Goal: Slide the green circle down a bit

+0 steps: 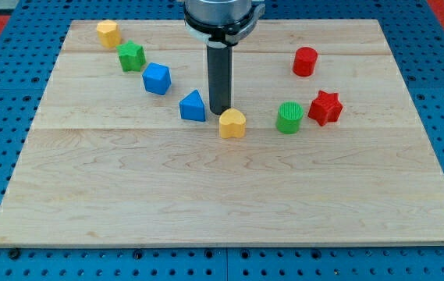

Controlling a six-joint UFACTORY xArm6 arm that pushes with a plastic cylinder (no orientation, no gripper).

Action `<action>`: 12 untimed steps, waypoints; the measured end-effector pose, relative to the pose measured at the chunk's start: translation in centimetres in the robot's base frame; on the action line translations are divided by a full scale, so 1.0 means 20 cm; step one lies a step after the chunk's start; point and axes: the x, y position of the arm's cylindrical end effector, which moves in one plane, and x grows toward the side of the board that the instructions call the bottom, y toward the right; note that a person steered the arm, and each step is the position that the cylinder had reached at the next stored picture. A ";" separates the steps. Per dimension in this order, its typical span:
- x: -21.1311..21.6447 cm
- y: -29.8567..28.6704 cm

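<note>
The green circle (289,117) is a ribbed green cylinder on the wooden board, right of centre, touching or nearly touching the red star (325,108) on its right. My tip (219,112) is the lower end of the dark rod. It stands well to the left of the green circle, between the blue triangle (193,106) and the yellow heart (232,123), just above the heart's upper left edge.
A red cylinder (305,61) sits above the green circle. A blue block (157,78), a green star (132,56) and a yellow block (108,33) run in a diagonal line toward the view's top left. The board (222,203) lies on a blue pegboard.
</note>
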 end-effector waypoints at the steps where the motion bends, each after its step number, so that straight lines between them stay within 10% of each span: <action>1: -0.02 0.03; 7: -0.08 0.64; 12: 0.00 0.58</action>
